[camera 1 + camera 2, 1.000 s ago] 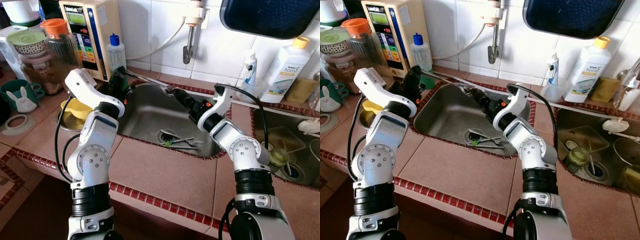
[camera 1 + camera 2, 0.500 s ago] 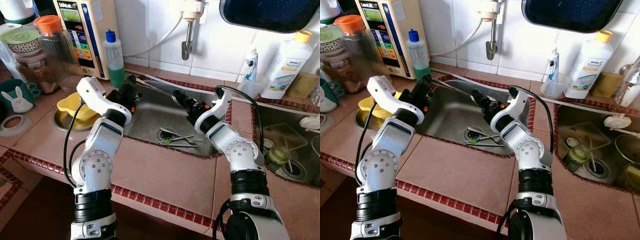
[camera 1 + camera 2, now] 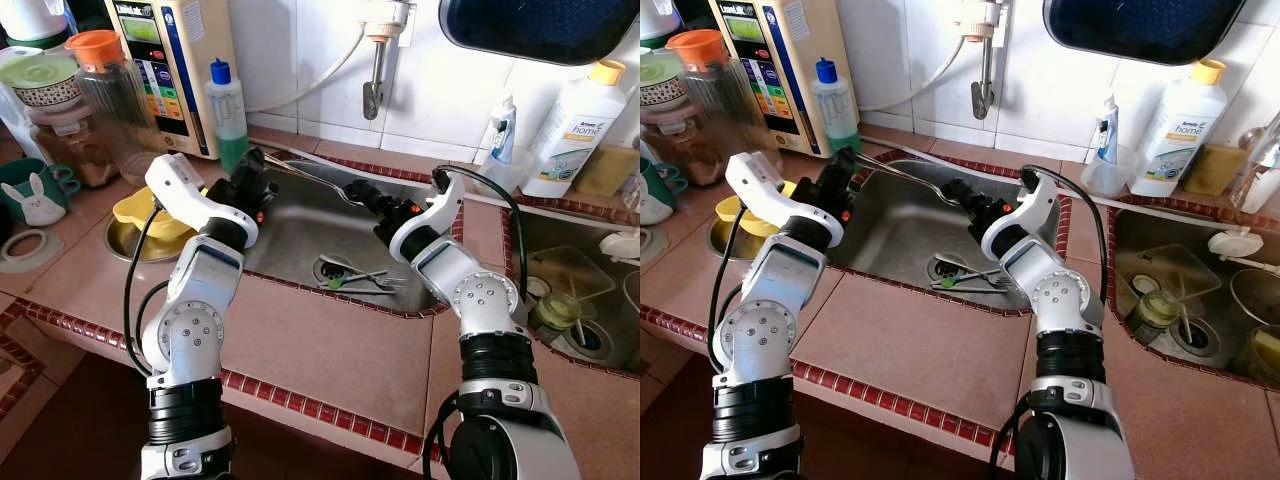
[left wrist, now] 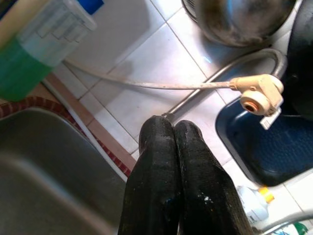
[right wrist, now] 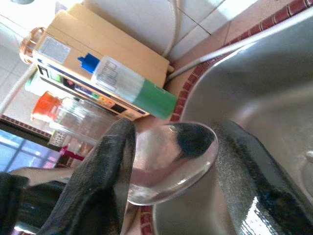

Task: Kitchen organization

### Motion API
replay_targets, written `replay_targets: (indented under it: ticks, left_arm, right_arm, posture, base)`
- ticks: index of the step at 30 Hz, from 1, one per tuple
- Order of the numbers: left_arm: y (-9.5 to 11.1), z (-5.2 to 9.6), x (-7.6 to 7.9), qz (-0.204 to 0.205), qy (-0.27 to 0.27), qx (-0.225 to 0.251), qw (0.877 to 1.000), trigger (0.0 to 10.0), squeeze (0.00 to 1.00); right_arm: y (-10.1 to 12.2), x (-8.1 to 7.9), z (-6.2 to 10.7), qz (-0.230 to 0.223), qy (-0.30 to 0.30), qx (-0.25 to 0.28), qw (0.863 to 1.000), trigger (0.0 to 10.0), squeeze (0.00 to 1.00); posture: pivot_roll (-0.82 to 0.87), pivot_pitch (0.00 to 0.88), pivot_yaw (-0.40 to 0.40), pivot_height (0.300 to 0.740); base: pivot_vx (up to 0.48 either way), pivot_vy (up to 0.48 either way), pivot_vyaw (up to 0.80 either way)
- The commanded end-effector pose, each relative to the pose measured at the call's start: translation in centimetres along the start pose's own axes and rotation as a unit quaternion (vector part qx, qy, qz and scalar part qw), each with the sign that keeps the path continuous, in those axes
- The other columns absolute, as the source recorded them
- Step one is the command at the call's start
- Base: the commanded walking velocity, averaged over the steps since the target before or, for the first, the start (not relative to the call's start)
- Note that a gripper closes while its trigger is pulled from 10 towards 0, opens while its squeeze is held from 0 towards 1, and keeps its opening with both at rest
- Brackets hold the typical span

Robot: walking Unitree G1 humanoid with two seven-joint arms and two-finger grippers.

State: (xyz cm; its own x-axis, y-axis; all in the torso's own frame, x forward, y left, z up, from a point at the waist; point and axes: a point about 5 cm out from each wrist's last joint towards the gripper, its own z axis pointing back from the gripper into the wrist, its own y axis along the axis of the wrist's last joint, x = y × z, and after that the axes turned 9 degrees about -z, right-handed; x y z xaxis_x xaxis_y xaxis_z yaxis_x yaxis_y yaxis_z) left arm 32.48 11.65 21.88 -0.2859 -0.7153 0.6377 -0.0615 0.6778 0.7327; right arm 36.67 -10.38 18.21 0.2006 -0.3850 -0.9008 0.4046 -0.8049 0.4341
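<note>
Left hand (image 3: 252,175) pinched the spoon (image 3: 318,181) handle; right hand (image 3: 362,195) straddled its bowl, open, apparently receiving it above the sink (image 3: 300,240).

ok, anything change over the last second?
Mostly the arms shifted. The right claw edged up to the bowl of the spoon. The left claw dipped a little and still pinches the handle over the sink. The cutlery at the drain stayed put.

A long steel spoon (image 3: 310,177) hangs tilted above the sink's (image 3: 290,235) back-left corner — handle pinched at one end (bowl at the other).
</note>
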Motion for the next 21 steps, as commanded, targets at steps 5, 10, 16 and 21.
replay_targets:
  ticks: [5, 10, 16, 21]
  left_arm:
    - [-0.1, 0.1, -0.1, -0.003, 0.014, 0.006, 1.000, 10.0, 0.00]
    - [0.1, 0.0, -0.5, -0.005, 0.022, 0.012, 1.000, 10.0, 0.00]
    - [0.0, 0.0, -0.4, -0.005, 0.023, 0.014, 1.000, 10.0, 0.00]
    - [-0.1, -0.1, -0.4, -0.003, 0.023, 0.015, 1.000, 10.0, 0.00]
  right_arm:
    - [0.1, -0.8, -0.6, -0.015, 0.003, -0.001, 1.000, 0.0, 0.00]
    - [0.1, -0.9, -0.6, -0.022, 0.004, -0.009, 1.000, 0.0, 0.00]
    - [-0.4, -1.0, -0.5, -0.028, 0.011, -0.033, 0.999, 0.0, 0.00]
    - [-1.1, -0.9, -0.5, -0.032, 0.011, -0.056, 0.998, 0.0, 0.00]
  posture:
    - [0.09, 0.031, -0.002, 0.740]
    - [0.08, 0.033, -0.004, 0.740]
    - [0.08, 0.035, -0.005, 0.740]
    - [0.08, 0.035, -0.009, 0.740]
  base:
    - [0.000, 0.000, 0.00]
    - [0.000, 0.000, 0.00]
    - [0.000, 0.000, 0.00]
    - [0.000, 0.000, 0.00]
